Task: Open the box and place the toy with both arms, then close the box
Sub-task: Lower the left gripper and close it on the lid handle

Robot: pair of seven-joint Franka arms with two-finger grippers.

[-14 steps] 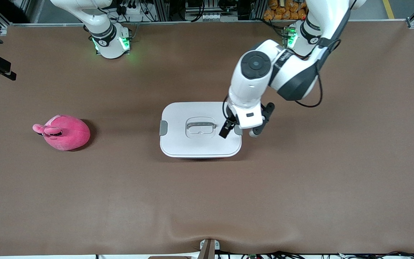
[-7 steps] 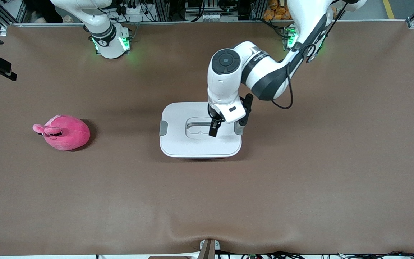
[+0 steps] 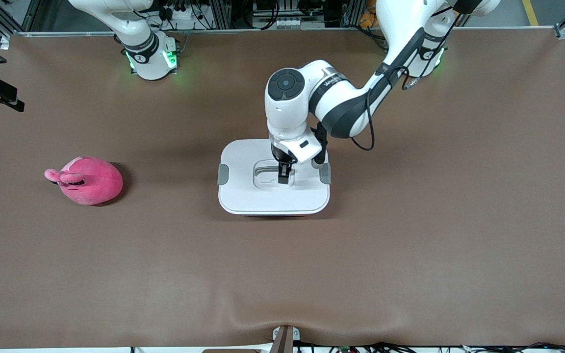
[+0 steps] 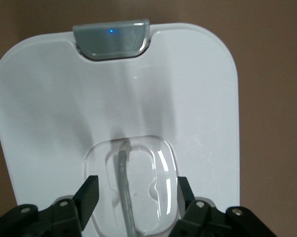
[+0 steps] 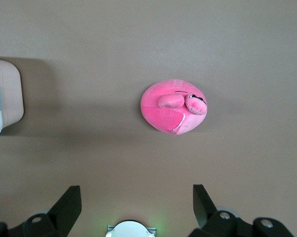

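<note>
The left hand (image 3: pixel 283 175) has swung from the box's side clip (image 3: pixel 325 173) to over its handle (image 3: pixel 269 170).

Brown table (image 3: pixel 410 255) — box (image 3: pixel 248 196), apparently plush toy (image 3: pixel 89 181).

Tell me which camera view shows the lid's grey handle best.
The left wrist view: the handle fills the picture's middle, lying in its clear recess between the open fingers of the left gripper. In the front view the handle is small and partly covered by that gripper. The right wrist view shows only an edge of the box, no handle.
</note>
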